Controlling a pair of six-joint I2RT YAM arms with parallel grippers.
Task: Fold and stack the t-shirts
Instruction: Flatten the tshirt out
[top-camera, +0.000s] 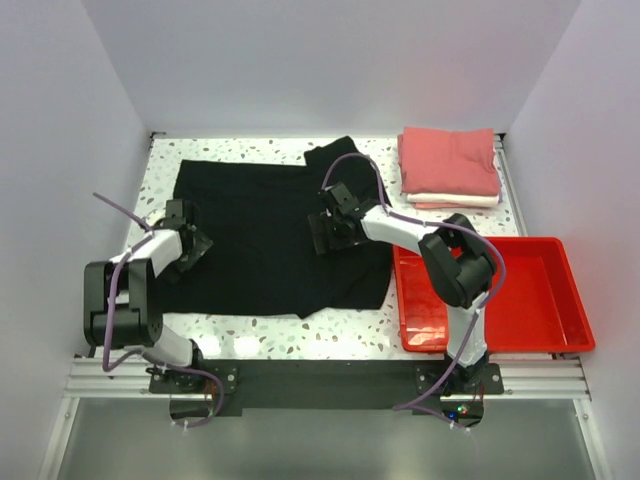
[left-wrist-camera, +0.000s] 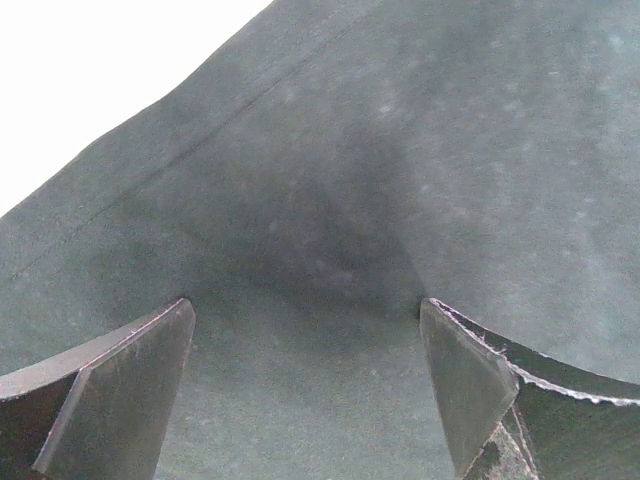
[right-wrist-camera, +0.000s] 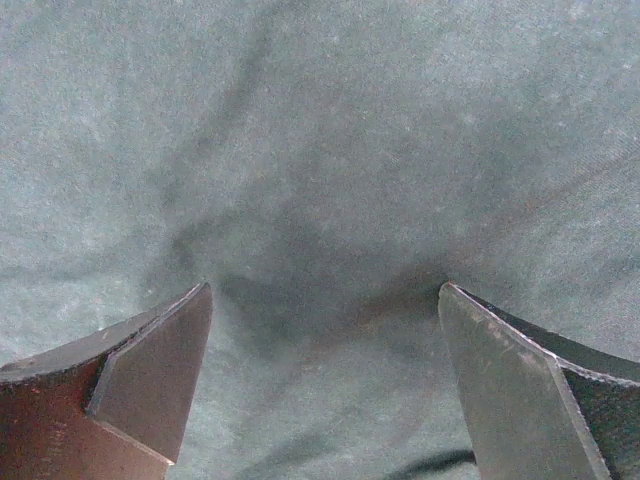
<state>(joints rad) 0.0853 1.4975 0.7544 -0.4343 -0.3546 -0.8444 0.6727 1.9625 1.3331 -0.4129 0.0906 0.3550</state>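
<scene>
The black t-shirt (top-camera: 260, 230) lies spread flat on the table (top-camera: 270, 340). The left pincer (top-camera: 186, 240) is down at its edge and the right pincer (top-camera: 332, 228) is down on its middle, the two well apart. Both gape wide with nothing gripped; each wrist view shows only cloth under the gap. Just beyond the left pincer's tips a hem seam runs aslant, with bare table past it. Around the right pincer's tips there is cloth on every side, and soft creases run ahead of it. The step in hand looks to be sliding the shirt over the table with open pincers. To do it well, each pincer should probably press low enough to move the cloth along without closing. The right one, far from any edge, may slide over the cloth and catch nothing. The left should press close to the hem. Moving both evenly would keep the shirt straight. The salmon-pink t-shirt (top-camera: 448, 158) sits folded on the white t-shirt (top-camera: 455, 200) beyond and to the right of the right pincer. The red tray (top-camera: 530, 300) lies to its near right, so the shirt is best kept away from both.
</scene>
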